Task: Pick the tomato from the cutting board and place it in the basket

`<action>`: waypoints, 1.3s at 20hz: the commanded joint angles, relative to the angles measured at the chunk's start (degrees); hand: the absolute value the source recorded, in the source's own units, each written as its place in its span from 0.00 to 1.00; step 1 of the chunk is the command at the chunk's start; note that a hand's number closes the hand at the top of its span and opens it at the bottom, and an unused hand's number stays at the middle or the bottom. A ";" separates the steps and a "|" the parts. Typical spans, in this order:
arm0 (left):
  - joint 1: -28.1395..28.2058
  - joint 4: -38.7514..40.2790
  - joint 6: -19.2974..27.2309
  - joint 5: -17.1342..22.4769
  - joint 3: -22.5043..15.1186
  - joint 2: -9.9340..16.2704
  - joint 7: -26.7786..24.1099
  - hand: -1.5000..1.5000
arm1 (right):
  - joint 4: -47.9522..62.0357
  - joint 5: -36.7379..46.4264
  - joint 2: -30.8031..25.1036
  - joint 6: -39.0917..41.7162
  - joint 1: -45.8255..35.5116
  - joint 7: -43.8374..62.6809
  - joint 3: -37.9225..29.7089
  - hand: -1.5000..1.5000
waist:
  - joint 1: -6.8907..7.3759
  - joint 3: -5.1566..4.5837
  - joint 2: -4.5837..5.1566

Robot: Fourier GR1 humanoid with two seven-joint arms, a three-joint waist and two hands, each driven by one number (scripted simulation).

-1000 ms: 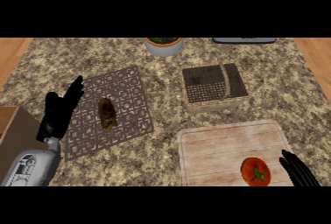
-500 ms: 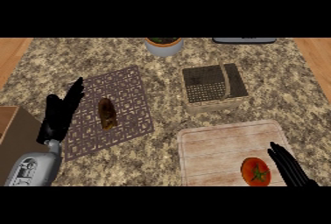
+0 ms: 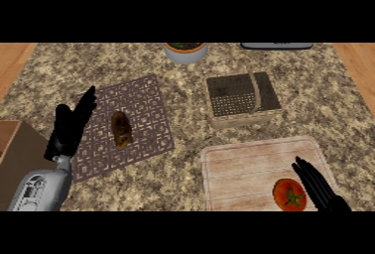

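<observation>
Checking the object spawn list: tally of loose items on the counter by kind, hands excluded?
Tomato: 1
Cutting board: 1
Basket: 1
Patterned mat: 1
Brown item on the mat, kind unclear: 1
Potted plant, at the far edge: 1
Grey object, cut off by the far edge: 1
Open brown box, at the left edge: 1
Total: 8

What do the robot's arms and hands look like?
Both hands are black, with long slim fingers. The left hand sits on a narrow grey wrist that joins a light grey forearm, rounded and shell-like, with darker recessed panels in it. Of the right hand only the black fingers and part of the palm show; its forearm is out of view. No cables or markings can be seen.
</observation>
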 commanded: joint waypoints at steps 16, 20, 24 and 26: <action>2.15 -1.12 -2.82 -1.39 1.87 -1.05 -1.14 0.50 | 5.55 8.18 -1.79 -12.87 -2.04 -4.06 1.37 1.00 | -0.05 0.00 -0.01; 0.28 -2.10 -4.19 0.01 2.60 0.23 -0.09 0.50 | 5.52 22.96 2.12 -9.96 -10.66 17.28 13.25 1.00 | 1.59 -0.23 0.50; -0.17 -3.45 -4.04 -1.70 -0.33 -1.03 0.21 0.50 | 6.25 28.92 2.16 0.46 -12.35 24.06 15.96 1.00 | 5.73 -1.03 1.88; -1.38 -3.29 -4.02 -1.79 -0.77 -1.47 0.70 0.50 | 5.26 31.83 2.15 4.34 -16.22 29.71 18.41 1.00 | 6.18 -0.88 1.69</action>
